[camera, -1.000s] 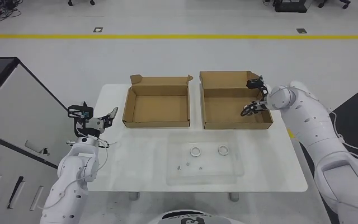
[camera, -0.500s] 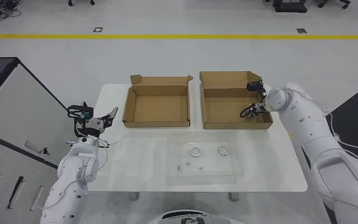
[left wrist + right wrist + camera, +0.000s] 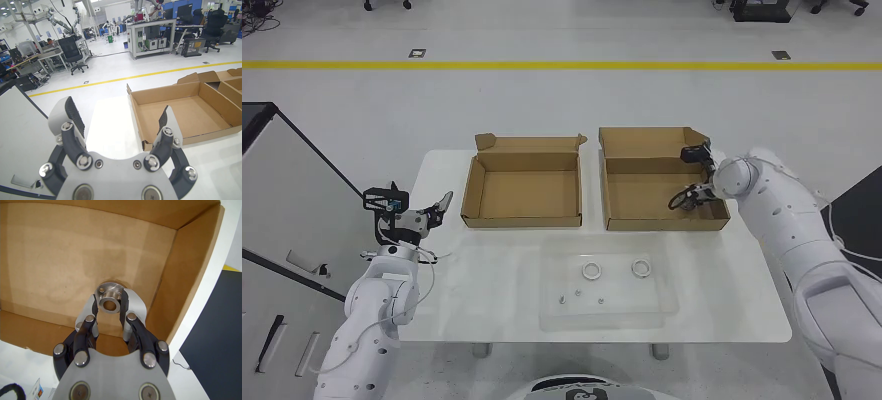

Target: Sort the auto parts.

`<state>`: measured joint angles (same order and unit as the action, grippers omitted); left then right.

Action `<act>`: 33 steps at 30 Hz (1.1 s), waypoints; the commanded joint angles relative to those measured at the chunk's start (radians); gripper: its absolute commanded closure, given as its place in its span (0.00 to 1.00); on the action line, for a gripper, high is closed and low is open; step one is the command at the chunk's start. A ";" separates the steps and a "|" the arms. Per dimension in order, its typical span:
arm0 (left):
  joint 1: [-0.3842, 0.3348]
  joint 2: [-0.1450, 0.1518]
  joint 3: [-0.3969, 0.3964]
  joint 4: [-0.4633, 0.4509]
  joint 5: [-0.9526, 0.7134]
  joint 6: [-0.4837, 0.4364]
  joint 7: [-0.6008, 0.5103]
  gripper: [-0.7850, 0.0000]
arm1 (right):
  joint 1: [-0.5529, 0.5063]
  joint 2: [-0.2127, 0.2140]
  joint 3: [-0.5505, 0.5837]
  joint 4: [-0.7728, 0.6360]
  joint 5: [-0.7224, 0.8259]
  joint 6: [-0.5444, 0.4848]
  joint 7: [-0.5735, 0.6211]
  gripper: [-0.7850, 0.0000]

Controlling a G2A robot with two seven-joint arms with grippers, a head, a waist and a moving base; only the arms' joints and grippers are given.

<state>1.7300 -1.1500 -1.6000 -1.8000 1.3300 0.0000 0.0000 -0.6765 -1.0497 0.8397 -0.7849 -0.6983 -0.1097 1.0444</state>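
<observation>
My right gripper (image 3: 109, 300) is clamped on the flanged bushing (image 3: 110, 306), flange down, bore pointing back at my wrist, close over the floor of the right cardboard box (image 3: 47, 253) near a corner, so the drop lies straight below.

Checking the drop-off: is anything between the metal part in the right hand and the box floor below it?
Nothing visible: the flanged metal part, gripped by the right hand, hangs over bare cardboard inside the box.
</observation>
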 commanded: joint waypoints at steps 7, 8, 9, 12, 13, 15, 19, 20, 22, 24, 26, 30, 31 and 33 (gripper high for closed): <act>0.000 0.000 0.000 0.000 0.000 0.000 0.000 0.00 | 0.007 0.000 0.023 -0.017 0.002 -0.032 -0.048 0.51; 0.000 0.000 0.000 0.000 0.000 0.000 0.000 0.00 | 0.004 0.003 0.032 -0.026 0.007 -0.041 -0.062 0.29; 0.000 0.000 0.000 0.000 0.000 0.000 0.000 0.00 | 0.002 0.006 0.042 -0.037 0.011 -0.053 -0.071 0.00; 0.000 0.000 0.000 0.000 0.000 0.000 0.000 0.00 | -0.005 0.022 0.077 -0.093 0.000 -0.084 -0.095 0.00; 0.000 0.000 0.000 0.000 0.000 0.000 0.000 0.00 | -0.012 0.029 0.090 -0.119 -0.006 -0.094 -0.097 0.00; 0.000 0.000 0.000 0.000 0.000 0.000 0.000 0.00 | -0.030 0.045 0.128 -0.179 0.003 -0.123 -0.096 0.00; 0.000 0.000 0.000 0.000 0.000 0.000 0.000 0.00 | -0.101 0.083 0.218 -0.367 0.013 -0.167 -0.055 0.00; 0.000 0.000 0.000 0.000 0.000 0.000 0.000 0.00 | -0.126 0.092 0.243 -0.420 0.026 -0.184 -0.036 0.00; 0.000 0.000 0.000 0.000 0.000 0.000 0.000 0.00 | -0.178 0.111 0.295 -0.530 0.058 -0.213 -0.001 0.00; 0.000 0.000 0.000 0.000 0.000 0.000 0.000 0.00 | -0.235 0.129 0.351 -0.628 0.086 -0.232 0.043 0.00; 0.000 0.000 0.000 0.000 0.000 0.000 0.000 0.00 | -0.296 0.143 0.397 -0.727 0.131 -0.256 0.084 0.00; 0.000 0.000 0.000 0.000 0.000 0.000 0.000 0.00 | -0.396 0.168 0.490 -0.882 0.168 -0.268 0.132 0.00; 0.000 0.000 0.000 0.000 0.000 0.000 0.000 0.00 | -0.418 0.173 0.508 -0.916 0.175 -0.278 0.142 0.00; 0.000 0.000 0.000 0.000 0.000 0.000 0.000 0.00 | -0.458 0.181 0.545 -0.972 0.191 -0.287 0.153 0.00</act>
<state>1.7300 -1.1500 -1.6000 -1.8000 1.3300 0.0000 0.0000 -1.1124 -0.8728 1.3632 -1.7248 -0.5159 -0.3929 1.1935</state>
